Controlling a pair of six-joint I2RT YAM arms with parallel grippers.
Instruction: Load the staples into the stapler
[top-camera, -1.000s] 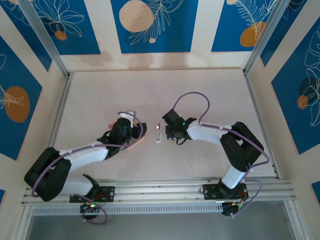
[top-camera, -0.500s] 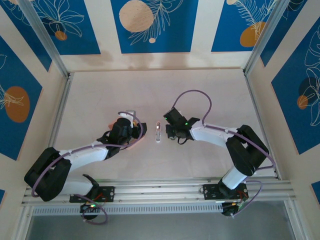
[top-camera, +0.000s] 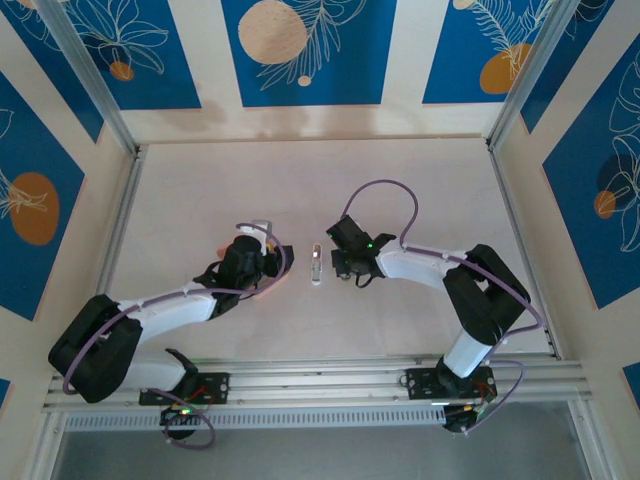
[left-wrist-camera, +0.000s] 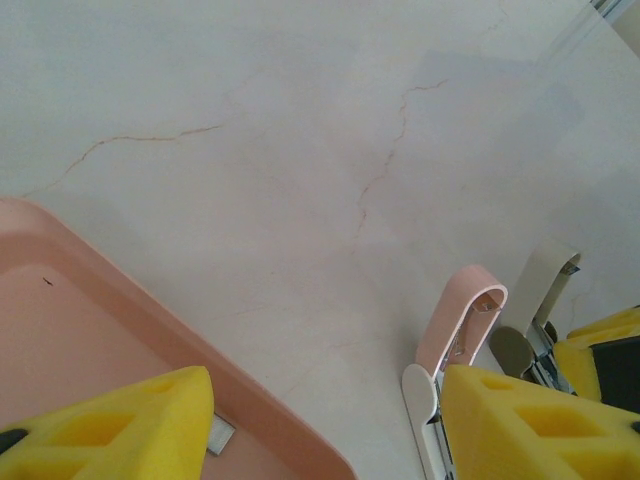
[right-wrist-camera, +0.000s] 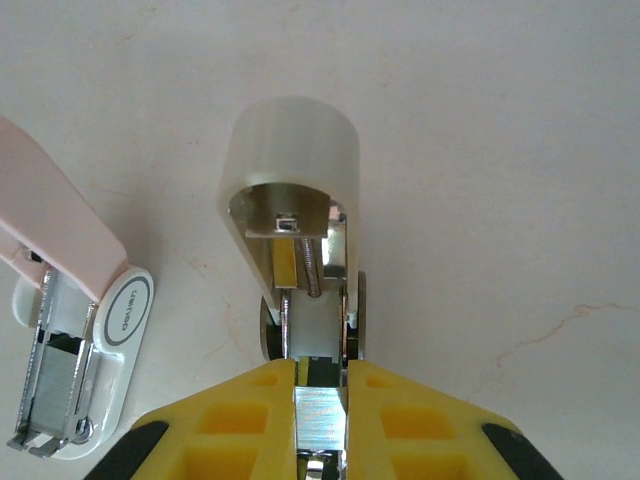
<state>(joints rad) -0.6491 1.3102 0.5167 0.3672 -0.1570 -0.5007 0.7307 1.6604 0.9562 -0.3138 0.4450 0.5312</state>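
Nothing loaded yet: right gripper (right-wrist-camera: 320, 390) pinches the opened cream plastic stapler (right-wrist-camera: 290, 150); left gripper (left-wrist-camera: 328, 390) hangs spread over tiny grey metal staples (left-wrist-camera: 221, 436) in the shallow pink tray (left-wrist-camera: 60, 340).

the pink stapler (left-wrist-camera: 462, 328) lies on the table (left-wrist-camera: 300, 150) between the tray (left-wrist-camera: 70, 330), left, and a second stapler (right-wrist-camera: 290, 150), right.

The table (left-wrist-camera: 300, 150) looks like smooth matt stone, pale with thin brown veins. At seven o'clock in the left wrist view, the tray (left-wrist-camera: 150, 335) is matt pink plastic. At eight o'clock in the right wrist view, the pink stapler (right-wrist-camera: 55, 225) is satin plastic over bright metal. The white-capped stapler (right-wrist-camera: 290, 150) is glossy plastic with shiny steel inside. The right gripper (right-wrist-camera: 320, 372) has matt yellow plastic fingers (right-wrist-camera: 230, 410).
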